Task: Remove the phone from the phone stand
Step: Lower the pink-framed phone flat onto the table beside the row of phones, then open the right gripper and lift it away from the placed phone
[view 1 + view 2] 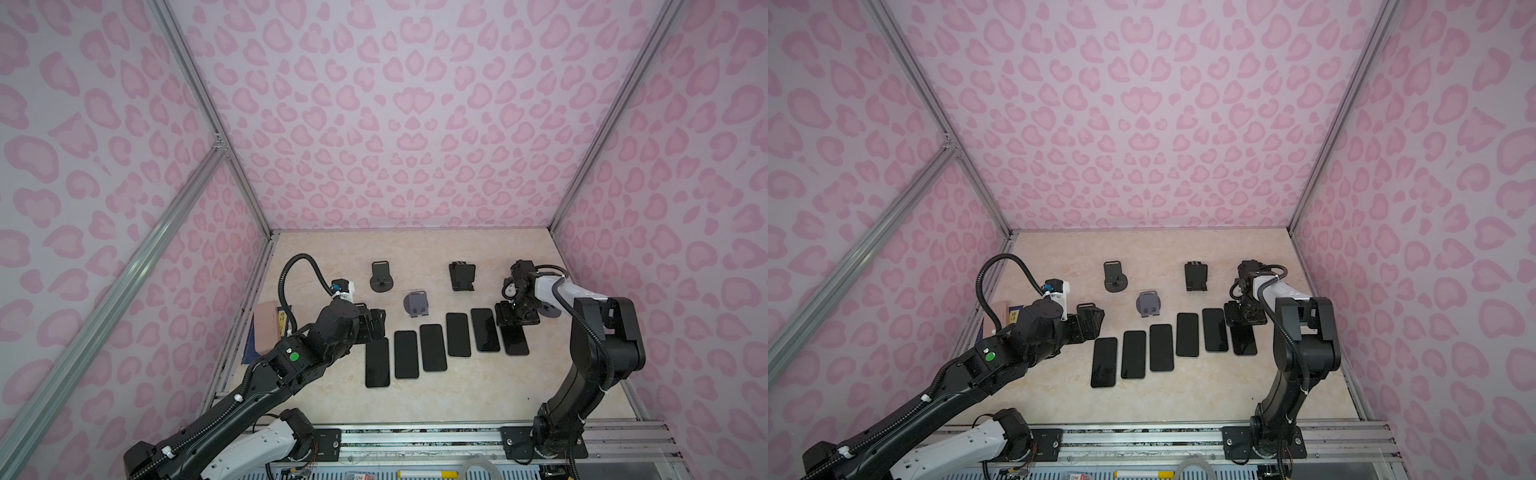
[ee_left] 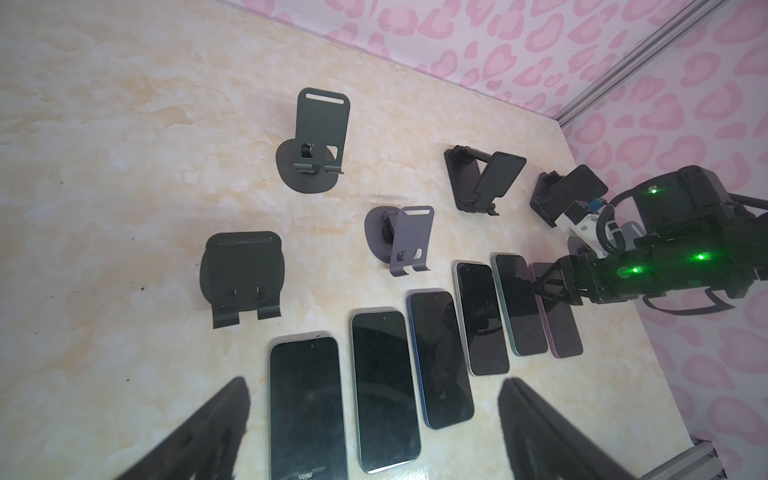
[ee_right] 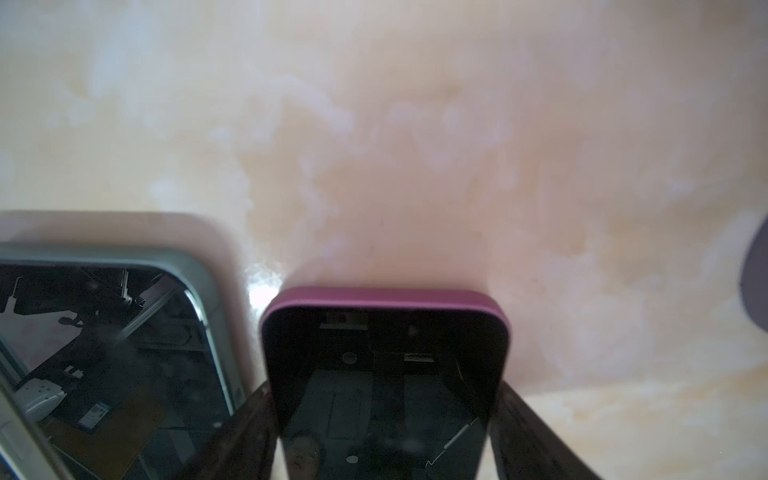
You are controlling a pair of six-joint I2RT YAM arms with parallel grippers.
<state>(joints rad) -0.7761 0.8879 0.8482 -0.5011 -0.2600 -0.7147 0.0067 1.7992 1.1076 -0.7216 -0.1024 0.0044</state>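
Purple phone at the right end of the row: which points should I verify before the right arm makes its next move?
1. Purple phone beside the neighbouring phone, not touching: ok, narrow gap.
2. Lying fully flat on the table: cannot tell.
3. Right gripper centred over the phone's end, fingers along both long sides: ok.
4. Fingers clear of the phone's sides: cannot tell.
5. Left gripper open and far from the purple phone: ok.
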